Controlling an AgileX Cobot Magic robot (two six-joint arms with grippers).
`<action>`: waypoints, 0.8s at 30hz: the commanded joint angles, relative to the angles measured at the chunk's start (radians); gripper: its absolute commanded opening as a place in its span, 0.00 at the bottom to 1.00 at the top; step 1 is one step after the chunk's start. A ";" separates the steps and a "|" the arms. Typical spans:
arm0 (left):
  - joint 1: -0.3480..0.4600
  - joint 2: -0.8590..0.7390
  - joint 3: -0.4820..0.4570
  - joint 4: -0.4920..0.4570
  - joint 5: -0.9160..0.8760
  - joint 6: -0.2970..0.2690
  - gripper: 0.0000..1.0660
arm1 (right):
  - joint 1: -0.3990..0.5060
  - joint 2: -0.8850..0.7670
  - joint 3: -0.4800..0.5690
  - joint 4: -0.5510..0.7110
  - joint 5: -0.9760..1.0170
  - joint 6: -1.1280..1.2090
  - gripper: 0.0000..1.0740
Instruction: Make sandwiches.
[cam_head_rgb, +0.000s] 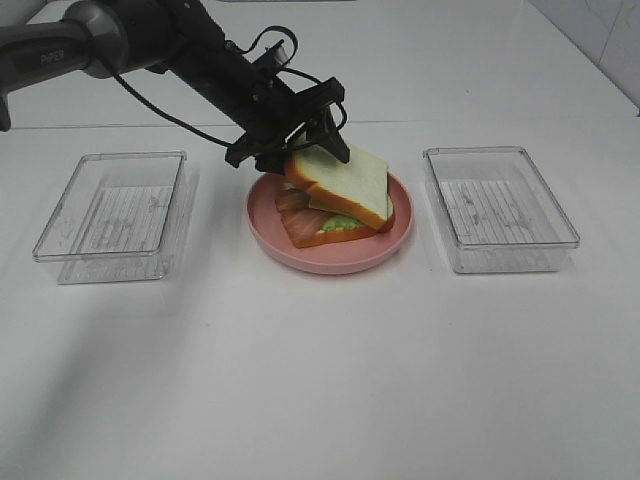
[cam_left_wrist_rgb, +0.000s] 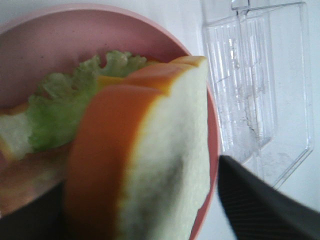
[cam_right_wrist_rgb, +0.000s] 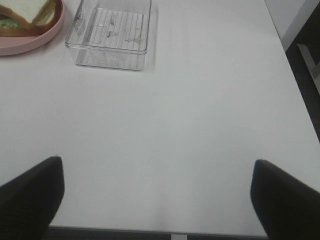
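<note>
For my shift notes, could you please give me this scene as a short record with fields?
plate: pink plate at table centre
sandwich: top bread slice tilted on the stack, lettuce showing beneath
left gripper: at the raised edge of the top slice, jaws either side of it
right gripper: jaws wide, over bare table
trays: left tray, right tray, both without food

A lab test bench: a bare white table, a black arm at upper left, toy food on a pink plate at center, and two clear trays beside it
</note>
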 joint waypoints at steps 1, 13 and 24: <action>-0.007 0.002 -0.065 0.062 0.074 -0.028 0.95 | -0.005 -0.035 0.002 0.002 -0.003 -0.009 0.92; -0.025 0.001 -0.257 0.386 0.322 -0.179 0.95 | -0.005 -0.035 0.002 0.002 -0.003 -0.009 0.92; -0.025 -0.182 -0.141 0.470 0.319 -0.145 0.95 | -0.005 -0.035 0.002 0.002 -0.003 -0.009 0.92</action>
